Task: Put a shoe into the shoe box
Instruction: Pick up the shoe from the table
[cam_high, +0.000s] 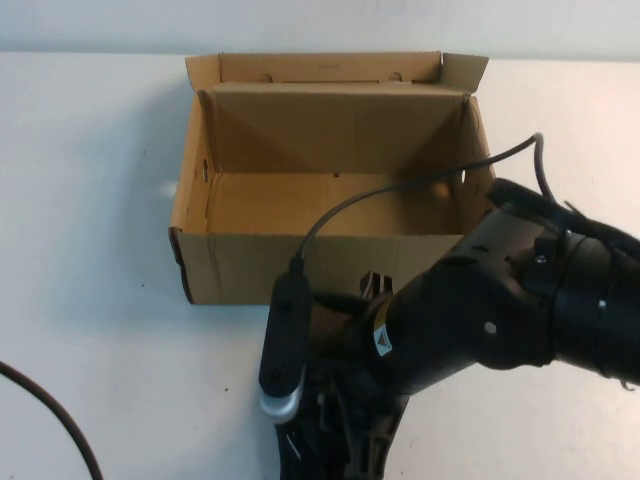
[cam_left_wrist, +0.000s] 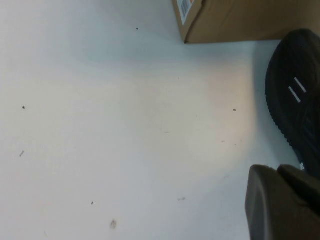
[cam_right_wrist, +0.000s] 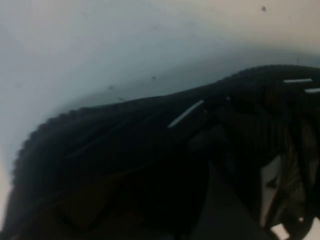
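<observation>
The brown cardboard shoe box (cam_high: 262, 266) stands open at the middle of the table, its flap lid folded back and its inside bare. The black shoe (cam_high: 306, 456) lies on the table in front of the box and is mostly hidden under my right arm. My right gripper (cam_high: 345, 425) is down on the shoe. In the right wrist view the shoe (cam_right_wrist: 150, 135) fills the picture, with white dash marks and its white tongue label (cam_right_wrist: 272, 180). My left gripper (cam_left_wrist: 277, 172) is shut and empty, high over the table beside the shoe's toe (cam_left_wrist: 297, 95).
A corner of the box (cam_left_wrist: 235, 20) shows in the left wrist view. A black cable (cam_high: 60, 420) crosses the table's front left. The right wrist's cable (cam_high: 400, 190) arcs over the box's front wall. Bare white table lies left and right of the box.
</observation>
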